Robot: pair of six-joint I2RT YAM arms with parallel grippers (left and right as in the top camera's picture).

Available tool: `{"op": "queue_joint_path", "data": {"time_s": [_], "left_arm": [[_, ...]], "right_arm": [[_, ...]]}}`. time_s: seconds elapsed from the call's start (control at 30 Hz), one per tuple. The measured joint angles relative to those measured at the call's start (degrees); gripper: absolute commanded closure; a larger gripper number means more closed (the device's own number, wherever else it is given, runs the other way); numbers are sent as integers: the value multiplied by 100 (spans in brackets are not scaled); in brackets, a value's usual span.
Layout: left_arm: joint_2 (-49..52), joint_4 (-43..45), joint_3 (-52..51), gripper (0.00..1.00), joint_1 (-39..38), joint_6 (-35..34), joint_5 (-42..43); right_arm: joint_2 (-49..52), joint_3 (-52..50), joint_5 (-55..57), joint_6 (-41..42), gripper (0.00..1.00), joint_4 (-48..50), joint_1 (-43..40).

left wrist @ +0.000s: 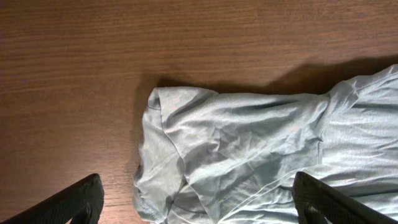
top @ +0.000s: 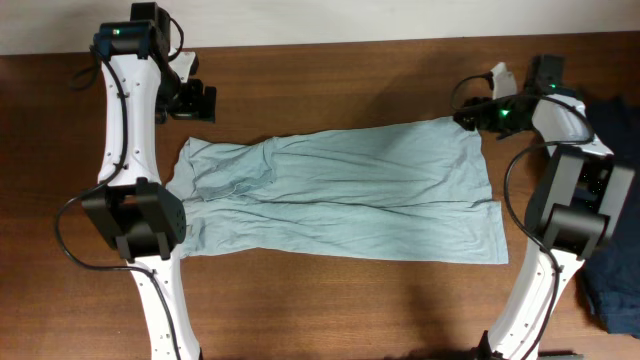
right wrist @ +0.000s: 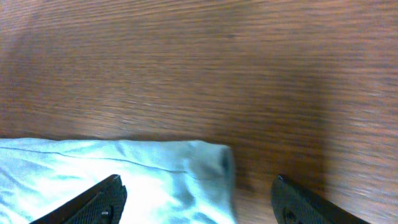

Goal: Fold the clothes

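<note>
Left end effector hangs with its jaws spread wide, gripping nothing, just past the far left corner of the T-shirt. From it, the crumpled sleeve end lies below and toward the near side.

The pale grey-blue shirt lies flat on the brown wooden surface as a long band, its long axis running left to right between the two arms. A lengthwise seam line runs along its middle.

At the far right corner, the right end effector is also released. Its wrist view shows that corner sitting between the open jaws, so this arm looks nearer to a grasp.

Bare wood shows along both long edges, giving room to carry either end across. A navy garment lies at the right edge, close beside the right arm.
</note>
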Motion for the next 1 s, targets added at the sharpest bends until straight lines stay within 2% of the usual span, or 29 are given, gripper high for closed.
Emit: {"op": "queue_joint_path", "data": {"time_s": [0.1, 0.2, 0.4, 0.77, 1.0], "left_arm": [[0, 22, 0, 4, 0, 0, 0], [0, 35, 0, 3, -4, 0, 2], [0, 39, 0, 4, -4, 0, 0], [0, 39, 0, 3, -4, 2, 0], [0, 42, 0, 4, -4, 0, 0]], "right_arm": [[0, 2, -2, 0, 21, 4, 7], [0, 2, -2, 11, 26, 31, 68], [0, 0, -7, -109, 49, -20, 72], [2, 0, -17, -146, 74, -315, 72], [2, 0, -17, -144, 86, -431, 72]]}}
